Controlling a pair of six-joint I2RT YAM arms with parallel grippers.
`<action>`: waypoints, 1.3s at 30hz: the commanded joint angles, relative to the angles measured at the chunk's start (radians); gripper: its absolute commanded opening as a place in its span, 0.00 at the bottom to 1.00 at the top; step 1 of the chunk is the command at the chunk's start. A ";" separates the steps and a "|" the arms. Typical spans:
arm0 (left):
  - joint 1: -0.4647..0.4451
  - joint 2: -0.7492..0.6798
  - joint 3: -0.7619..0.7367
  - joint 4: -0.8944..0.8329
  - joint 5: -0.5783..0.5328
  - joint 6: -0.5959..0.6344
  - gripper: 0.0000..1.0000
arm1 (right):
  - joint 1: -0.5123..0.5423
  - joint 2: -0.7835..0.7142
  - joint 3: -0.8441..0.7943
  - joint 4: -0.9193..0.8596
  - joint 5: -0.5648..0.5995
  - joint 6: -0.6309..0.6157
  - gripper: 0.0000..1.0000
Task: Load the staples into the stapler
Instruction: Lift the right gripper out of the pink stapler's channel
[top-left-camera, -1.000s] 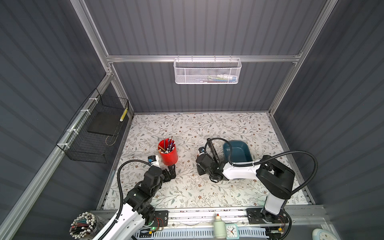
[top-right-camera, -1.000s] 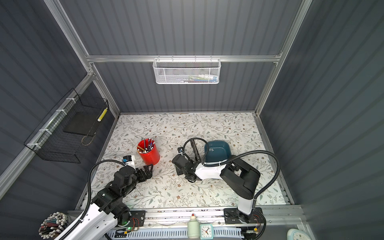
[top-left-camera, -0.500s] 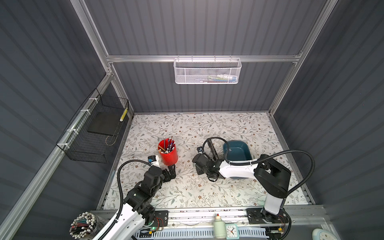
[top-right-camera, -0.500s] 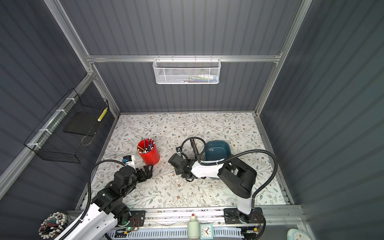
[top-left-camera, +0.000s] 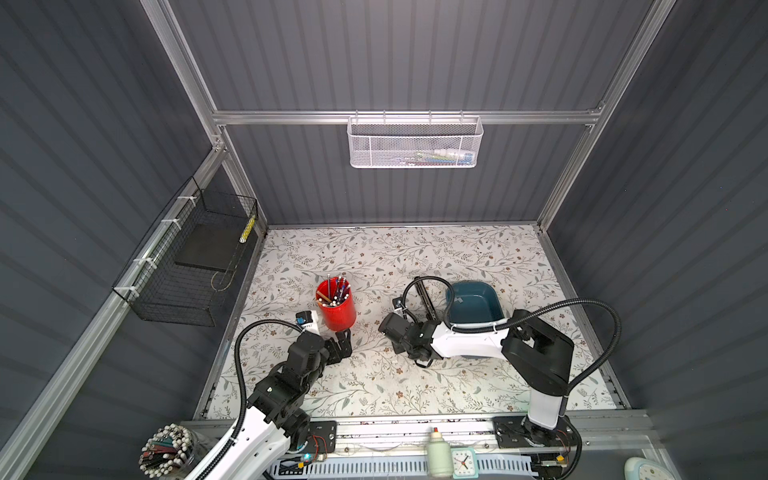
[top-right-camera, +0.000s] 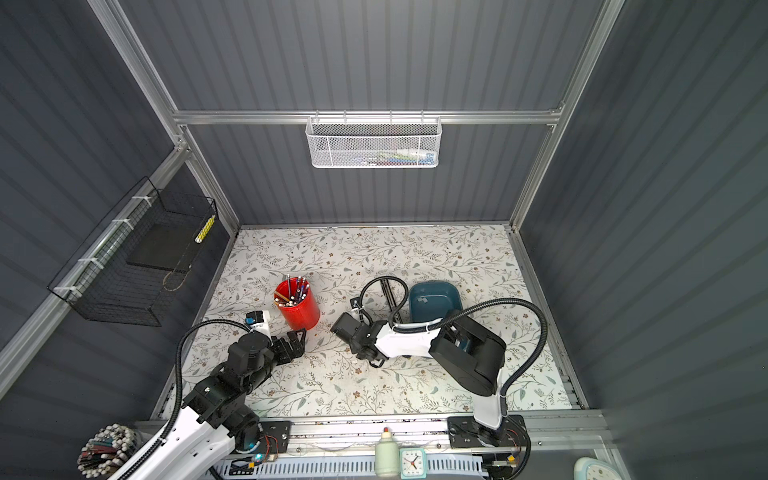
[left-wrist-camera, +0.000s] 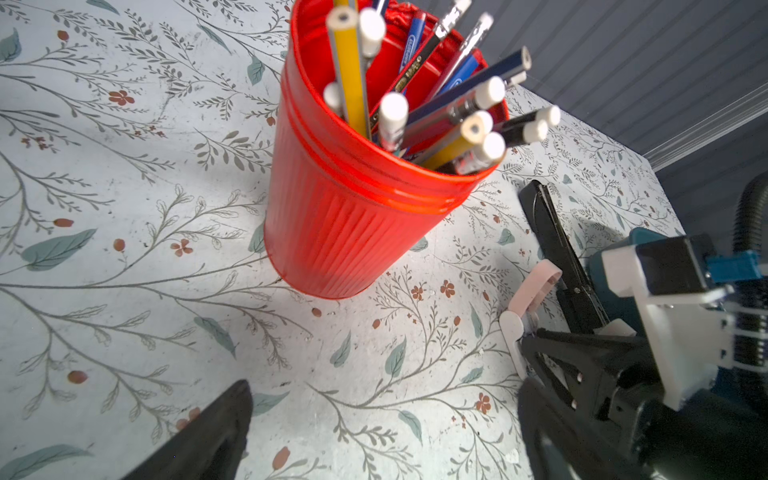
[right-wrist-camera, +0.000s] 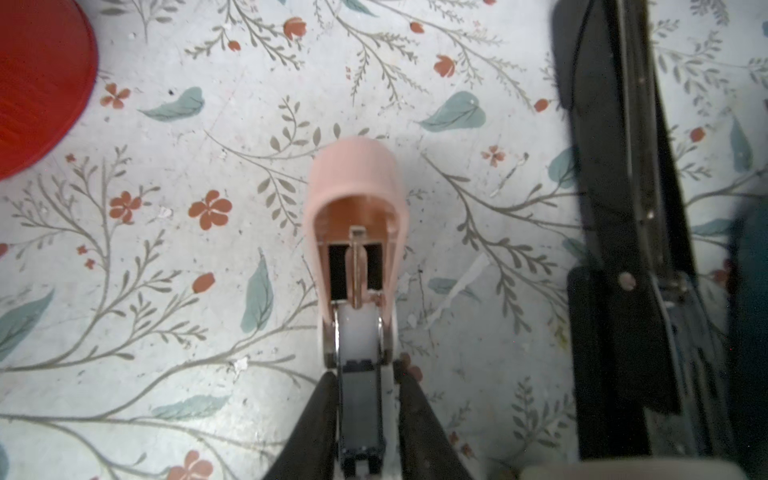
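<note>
The staples (top-left-camera: 459, 298) show as a small flat grey strip in the teal tray (top-left-camera: 482, 309); the pink stapler (right-wrist-camera: 355, 178) sits on the table, lid raised; the right gripper (right-wrist-camera: 363, 374) flanks its rear, fingers barely parted, grip impossible to confirm; the left gripper (top-left-camera: 344, 338) gapes wide, empty.

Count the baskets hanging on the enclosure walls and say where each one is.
2. A white mesh basket hangs from the rail on the back wall. A black wire basket hangs on the side wall, at the left in both top views. No others show, and none seems hidden.
</note>
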 joint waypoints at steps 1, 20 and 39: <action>-0.002 0.004 0.019 -0.004 -0.011 0.019 1.00 | 0.014 0.023 0.021 -0.111 0.044 0.035 0.29; -0.002 -0.155 -0.079 0.215 0.156 0.120 1.00 | 0.028 -0.150 -0.136 0.109 -0.010 -0.059 0.57; -0.002 0.076 -0.031 0.331 0.427 0.197 1.00 | -0.007 -0.047 -0.263 0.350 -0.071 -0.072 0.58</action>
